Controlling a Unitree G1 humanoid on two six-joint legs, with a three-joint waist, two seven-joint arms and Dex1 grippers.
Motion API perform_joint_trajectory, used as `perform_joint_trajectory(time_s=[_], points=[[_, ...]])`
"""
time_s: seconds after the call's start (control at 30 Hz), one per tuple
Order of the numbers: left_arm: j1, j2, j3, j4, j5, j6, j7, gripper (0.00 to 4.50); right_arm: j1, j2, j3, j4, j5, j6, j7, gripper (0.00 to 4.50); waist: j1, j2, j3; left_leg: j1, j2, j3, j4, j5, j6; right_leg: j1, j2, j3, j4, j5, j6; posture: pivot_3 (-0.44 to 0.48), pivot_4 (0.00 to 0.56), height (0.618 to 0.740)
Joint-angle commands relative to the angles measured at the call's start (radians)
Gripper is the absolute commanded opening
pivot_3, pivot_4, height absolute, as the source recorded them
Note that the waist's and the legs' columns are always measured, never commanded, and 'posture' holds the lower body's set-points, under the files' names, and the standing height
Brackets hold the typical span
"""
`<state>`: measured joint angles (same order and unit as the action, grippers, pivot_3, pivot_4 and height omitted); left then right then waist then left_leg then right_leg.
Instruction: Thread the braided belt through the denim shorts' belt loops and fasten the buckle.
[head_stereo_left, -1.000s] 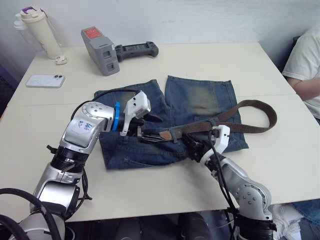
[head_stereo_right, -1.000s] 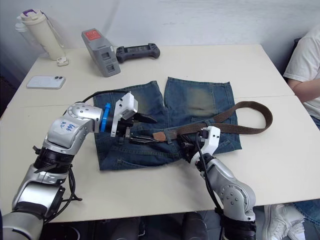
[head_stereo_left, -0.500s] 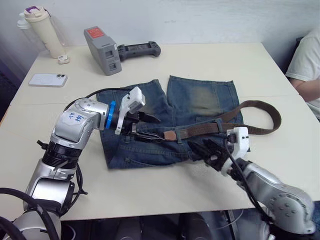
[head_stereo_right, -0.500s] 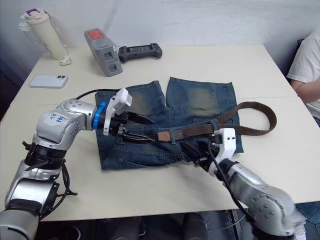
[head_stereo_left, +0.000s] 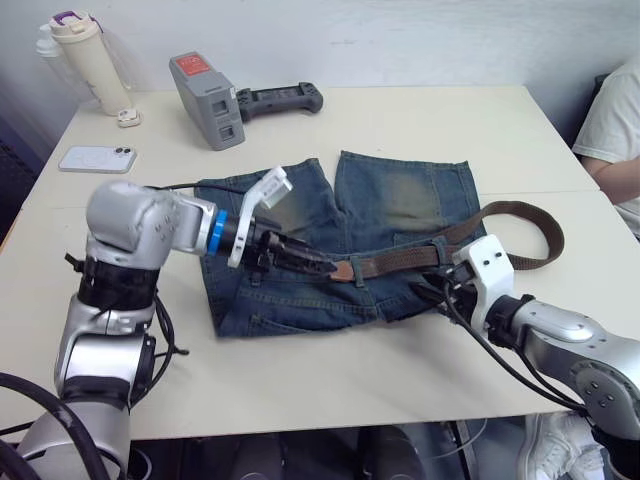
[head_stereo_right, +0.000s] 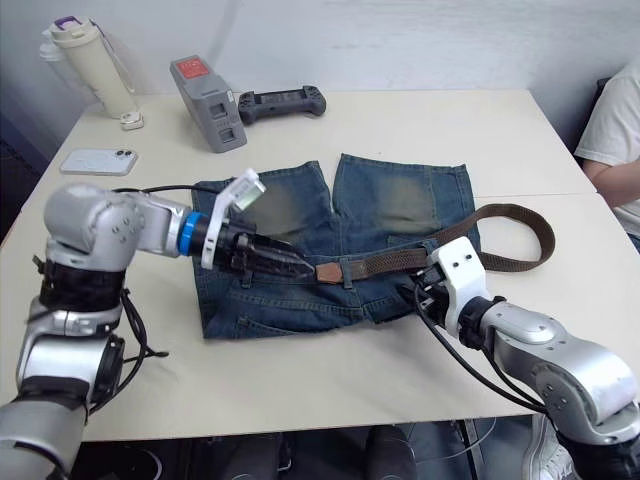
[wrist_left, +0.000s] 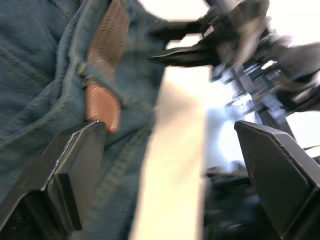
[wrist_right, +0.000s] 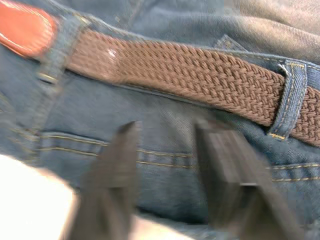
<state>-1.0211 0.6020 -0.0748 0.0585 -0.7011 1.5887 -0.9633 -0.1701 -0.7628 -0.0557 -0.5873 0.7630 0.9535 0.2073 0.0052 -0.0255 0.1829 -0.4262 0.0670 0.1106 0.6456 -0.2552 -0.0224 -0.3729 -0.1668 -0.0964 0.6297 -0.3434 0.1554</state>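
Left tool (head_stereo_left: 300, 262) open beside braided belt (head_stereo_left: 400, 262) tip

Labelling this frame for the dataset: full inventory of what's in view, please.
denim shorts: 1, blue with faded brown patches, flat at table centre
braided belt: 1, dark brown with tan leather tip, along the waistband, far end looping off the shorts' right side
belt loops: 2 seen over the belt, blue denim
tumbler: 1, cream with purple lid, far left corner
phone: 1, white, left edge
battery pack: 1, grey with red label, far side
controller: 1, black, beside the battery pack
table: 1, cream
person: 1, white sleeve, right edge
left gripper: open, at the belt's tan tip
right gripper: half open, over the waistband
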Motion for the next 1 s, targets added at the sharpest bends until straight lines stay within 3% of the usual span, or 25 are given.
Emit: perform_joint_trajectory(time_s=[0.03, 0.17, 0.27, 0.43, 0.77, 1.0], points=[[-0.041, 0.043, -0.033, 0.054, -0.118, 0.026, 0.035, 4.50, -0.014, 0.015, 0.038, 0.028, -0.080, -0.043, 0.032, 0.07, -0.001, 0.000, 0.000, 0.000, 0.000, 0.000, 0.000, 0.000, 0.000, 0.000, 0.000, 0.000, 0.000, 0.000, 0.000, 0.000, 0.150, 0.740], [-0.081, 0.007, -0.066, 0.232, -0.250, 0.026, 0.209, 4.50, -0.014, 0.077, 0.073, 0.103, -0.128, 0.027, -0.008, 0.07, -0.002, 0.000, 0.000, 0.000, 0.000, 0.000, 0.000, 0.000, 0.000, 0.000, 0.000, 0.000, 0.001, 0.000, 0.000, 0.000, 0.150, 0.740], [-0.052, 0.001, -0.126, 0.250, -0.332, 0.026, 0.340, 4.50, -0.001, 0.167, 0.007, 0.114, -0.090, 0.093, -0.055, 0.07, -0.003, -0.003, -0.001, 0.000, 0.000, -0.001, 0.001, 0.000, 0.000, 0.000, 0.000, 0.000, 0.001, 0.000, 0.000, 0.000, 0.150, 0.740], [-0.029, -0.033, -0.111, 0.283, -0.432, 0.026, 0.520, 4.50, 0.000, 0.191, -0.006, 0.094, -0.116, 0.123, -0.054, 0.07, -0.001, -0.003, -0.001, 0.000, 0.000, -0.001, 0.002, 0.000, 0.000, 0.000, 0.000, 0.001, 0.002, 0.000, 0.000, 0.000, 0.150, 0.740], [-0.044, -0.112, -0.015, 0.363, -0.554, 0.026, 0.716, 4.50, 0.005, 0.213, -0.021, 0.071, -0.135, 0.153, -0.051, 0.07, 0.002, -0.003, -0.001, 0.000, 0.000, 0.000, 0.001, 0.000, 0.000, 0.000, 0.000, 0.001, 0.002, 0.000, 0.000, 0.000, 0.150, 0.740], [-0.048, -0.112, -0.007, 0.382, -0.664, 0.026, 0.785, 4.50, 0.009, 0.219, -0.026, 0.065, -0.146, 0.161, -0.046, 0.07, 0.006, -0.003, -0.001, 0.000, 0.000, 0.000, 0.002, 0.000, 0.000, 0.000, 0.000, 0.001, 0.002, 0.000, 0.000, 0.000, 0.150, 0.740]])
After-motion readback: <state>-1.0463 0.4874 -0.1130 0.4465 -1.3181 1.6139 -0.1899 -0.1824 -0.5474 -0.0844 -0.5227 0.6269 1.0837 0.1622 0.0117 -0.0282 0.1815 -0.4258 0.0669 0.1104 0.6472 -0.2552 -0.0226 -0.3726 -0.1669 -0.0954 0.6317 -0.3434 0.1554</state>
